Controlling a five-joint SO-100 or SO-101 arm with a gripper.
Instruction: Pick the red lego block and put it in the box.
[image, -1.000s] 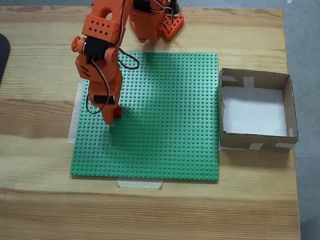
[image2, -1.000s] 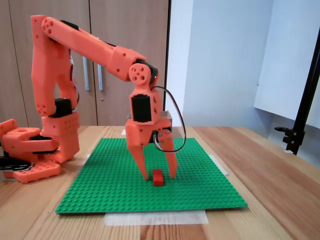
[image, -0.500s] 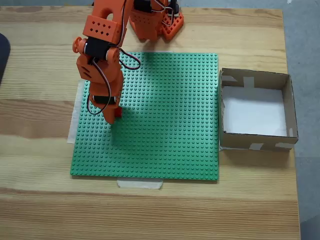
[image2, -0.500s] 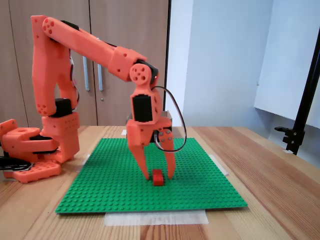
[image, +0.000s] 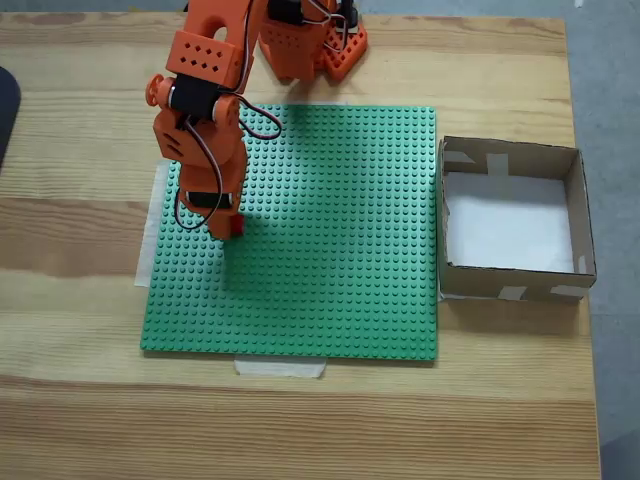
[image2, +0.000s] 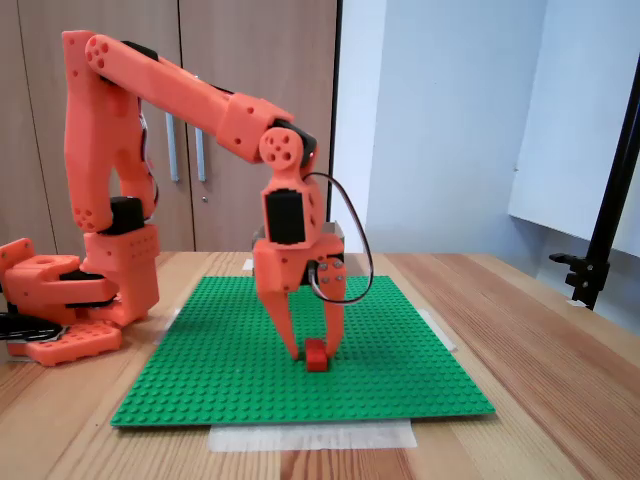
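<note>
The red lego block (image2: 316, 355) lies on the green studded baseplate (image2: 400, 372), toward its left side in a fixed view from above (image: 236, 226). My orange gripper (image2: 312, 349) points straight down over it, open, with one finger close on each side of the block and the tips at the plate. From above, the gripper (image: 222, 231) covers most of the block. The box (image: 510, 158), brown cardboard with a white bottom, stands off the plate's right edge with nothing inside.
The arm's orange base (image: 310, 45) sits at the table's far edge behind the baseplate (image: 340, 250). Pale tape strips (image: 280, 367) hold the plate down. The wooden table ends just right of the box. A black stand (image2: 600, 240) rises at the right.
The fingers have closed in around the red block, leaving a much narrower gap than a second ago. The arm and the block have stayed in place.
</note>
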